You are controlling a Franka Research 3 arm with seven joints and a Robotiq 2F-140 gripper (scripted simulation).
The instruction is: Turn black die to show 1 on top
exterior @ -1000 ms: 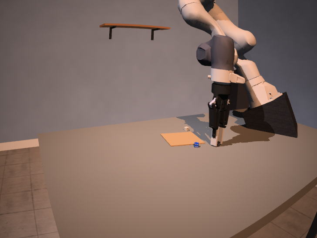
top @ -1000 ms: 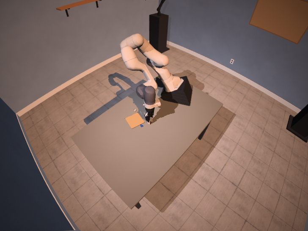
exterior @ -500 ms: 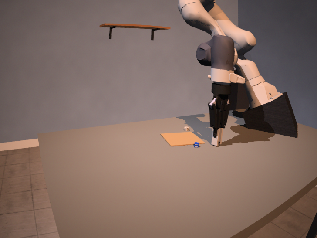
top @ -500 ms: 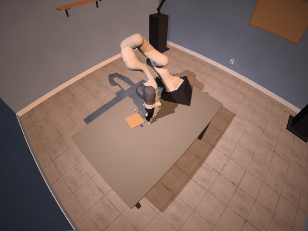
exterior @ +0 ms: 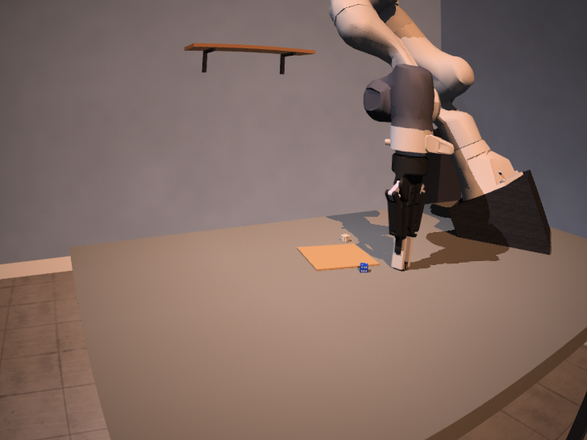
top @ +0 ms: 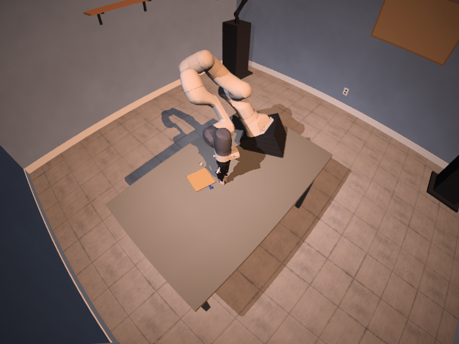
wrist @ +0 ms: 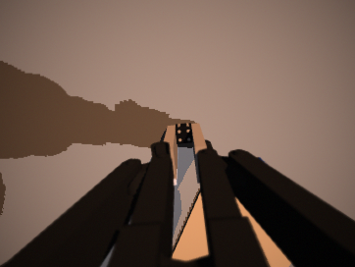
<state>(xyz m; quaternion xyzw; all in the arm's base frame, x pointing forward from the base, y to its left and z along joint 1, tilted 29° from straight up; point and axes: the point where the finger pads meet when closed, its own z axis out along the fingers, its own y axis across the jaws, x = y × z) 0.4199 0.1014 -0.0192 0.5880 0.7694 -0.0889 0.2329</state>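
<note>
Claw (top: 222, 182) (exterior: 401, 268) (wrist: 184, 137): clamped on black die (exterior: 405, 265) (wrist: 184, 134), pads at its two sides.
Black die: between the fingertips, off the mat; upper face likely 6.
Lift: straight up, grip steady, before turning.
Blue die (top: 210, 187) (exterior: 364, 267): beside claw, mat side; give it room.
Mat (top: 200, 179) (exterior: 337, 257): beyond; set down gently.
</note>
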